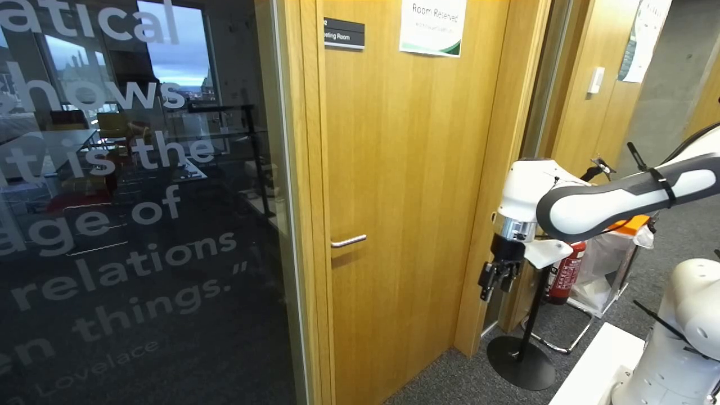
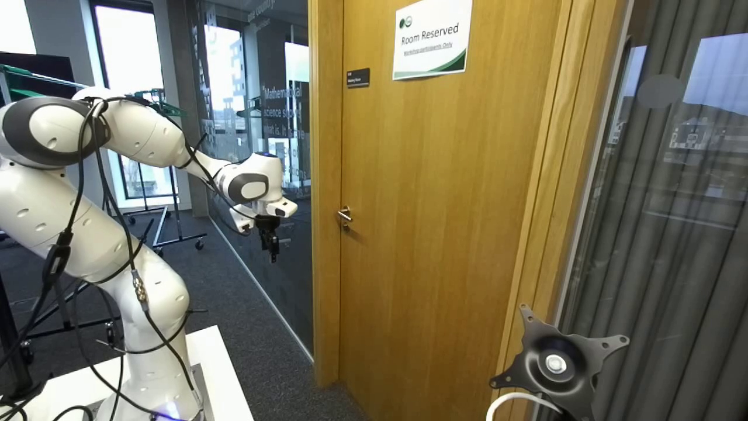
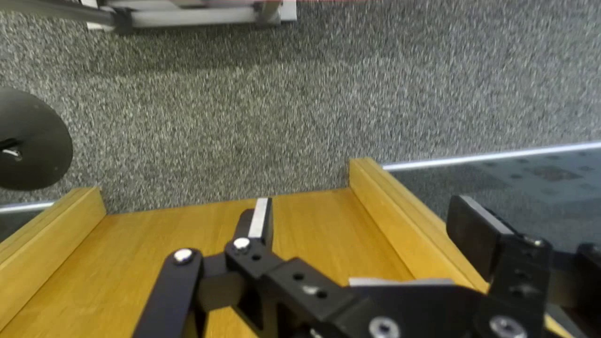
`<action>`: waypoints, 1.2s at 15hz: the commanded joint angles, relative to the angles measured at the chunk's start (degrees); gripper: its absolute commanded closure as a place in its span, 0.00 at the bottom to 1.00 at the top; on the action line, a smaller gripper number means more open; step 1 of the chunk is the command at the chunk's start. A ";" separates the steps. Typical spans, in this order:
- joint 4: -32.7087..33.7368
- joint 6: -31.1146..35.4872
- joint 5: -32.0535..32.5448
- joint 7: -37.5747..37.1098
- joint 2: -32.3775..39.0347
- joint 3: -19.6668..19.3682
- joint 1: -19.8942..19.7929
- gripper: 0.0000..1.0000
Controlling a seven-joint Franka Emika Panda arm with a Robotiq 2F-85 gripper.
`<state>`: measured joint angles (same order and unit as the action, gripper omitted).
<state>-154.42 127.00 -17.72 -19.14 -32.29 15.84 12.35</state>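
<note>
My gripper (image 3: 368, 220) is open, its two black fingers wide apart with nothing between them. It points down in both exterior views (image 1: 494, 289) (image 2: 273, 252) and hangs in the air. A wooden door (image 1: 405, 197) stands shut near it, also in an exterior view (image 2: 438, 234). A metal lever handle (image 1: 349, 241) sticks out at the door's edge; it also shows in an exterior view (image 2: 345, 214). The gripper is apart from the handle. In the wrist view the door (image 3: 310, 225) lies behind and below the fingers, and the handle shows partly hidden by the gripper.
A wooden frame (image 3: 389, 202) edges the door, beside a dark glass wall (image 1: 140, 270). A black round stand base (image 1: 521, 363) is on the carpet. A red fire extinguisher (image 1: 567, 273) stands behind it. A black mounting plate (image 2: 555, 362) shows in an exterior view. A white table (image 2: 204, 351) bears the arm.
</note>
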 commanded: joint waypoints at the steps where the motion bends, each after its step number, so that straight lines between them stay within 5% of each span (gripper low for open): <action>1: 3.99 12.24 1.78 -8.47 8.05 2.80 -3.75 0.00; 8: 14.19 21.01 1.45 -28.34 21.53 2.49 -6.61 0.00; 9: 10.43 19.37 1.65 -23.57 17.71 0.95 -4.91 0.00; 16: 10.75 18.98 0.68 -24.30 19.00 0.40 -4.28 0.00; 18: 10.54 26.10 -1.99 -27.85 20.57 0.37 -4.63 0.00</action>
<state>-143.34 146.81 -17.19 -43.62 -12.85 17.48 6.84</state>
